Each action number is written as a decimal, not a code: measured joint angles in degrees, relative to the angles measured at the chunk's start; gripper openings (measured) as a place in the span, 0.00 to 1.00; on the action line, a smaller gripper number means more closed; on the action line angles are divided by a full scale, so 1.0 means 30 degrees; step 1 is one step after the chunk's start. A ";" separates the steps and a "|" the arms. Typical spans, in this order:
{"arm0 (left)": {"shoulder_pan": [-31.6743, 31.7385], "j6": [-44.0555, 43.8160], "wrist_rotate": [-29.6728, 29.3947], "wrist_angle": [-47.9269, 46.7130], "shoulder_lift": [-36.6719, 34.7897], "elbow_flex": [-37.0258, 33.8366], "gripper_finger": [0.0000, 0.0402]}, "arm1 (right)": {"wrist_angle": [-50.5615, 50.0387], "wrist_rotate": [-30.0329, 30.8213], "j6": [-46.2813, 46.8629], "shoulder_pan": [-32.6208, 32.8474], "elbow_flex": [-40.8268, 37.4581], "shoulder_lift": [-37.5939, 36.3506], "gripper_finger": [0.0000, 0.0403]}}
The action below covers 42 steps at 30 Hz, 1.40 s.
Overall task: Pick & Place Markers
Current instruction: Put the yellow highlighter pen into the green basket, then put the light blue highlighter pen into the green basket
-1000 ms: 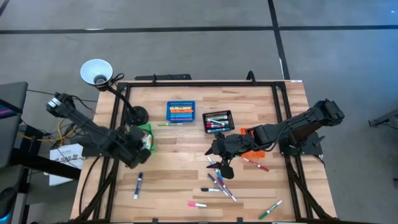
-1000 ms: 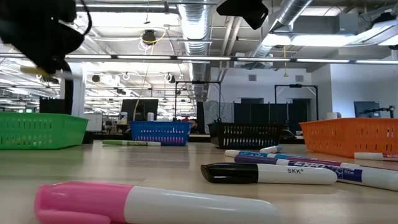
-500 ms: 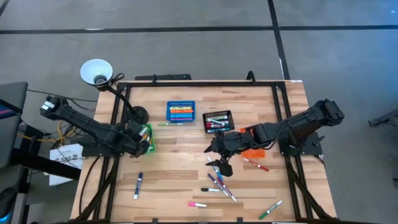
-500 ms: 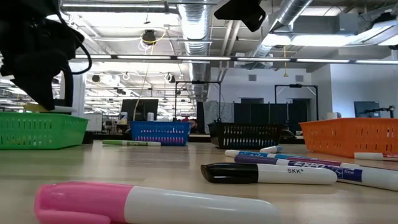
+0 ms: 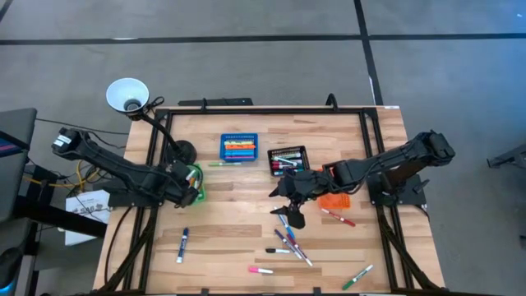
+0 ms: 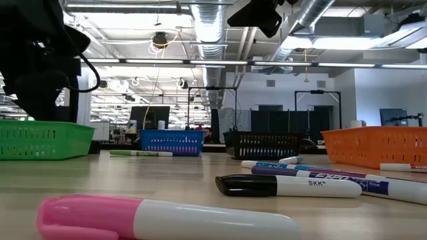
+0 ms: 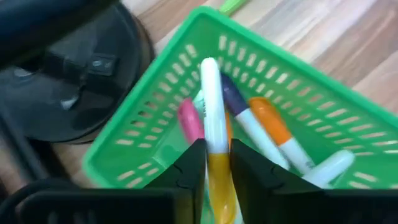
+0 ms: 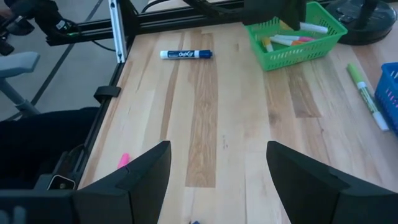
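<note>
Closest to the low camera, a pink-capped marker (image 6: 160,219) lay on the wood, and just behind it a black-capped one (image 6: 287,186) with "SKK" printed on its white barrel. Beyond those a purple marker (image 6: 320,175) carried a label too small to read, save the word "fine". Out on the open planks, seen past the right claw (image 8: 217,177), a blue-capped marker (image 8: 186,54) read "EXPO".

The table (image 5: 238,222) was pale wooden planking with a dark metal frame. The bins were square plastic lattice: green bin (image 7: 298,106), blue bin (image 5: 238,148), black bin (image 5: 288,159) and orange bin (image 6: 377,145).

The left claw (image 7: 214,168) hung right over the green bin, its dark fingers (image 7: 189,168) narrowly set on either side of a yellow-and-white marker (image 7: 212,118) that stood between them, its tip reaching down among pink, orange and purple markers in the bin; whether they gripped it or had let go cannot be told.

The right claw (image 5: 289,212) hovered with its fingers spread wide and nothing between them, high above the loose markers (image 5: 288,241) scattered on the table, the orange bin beside its arm.
</note>
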 joint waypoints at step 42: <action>-0.0058 0.8061 -0.1155 0.4398 -0.2752 0.2595 0.26 | -1.0924 0.2217 -0.2473 -0.1944 0.2911 0.5289 0.63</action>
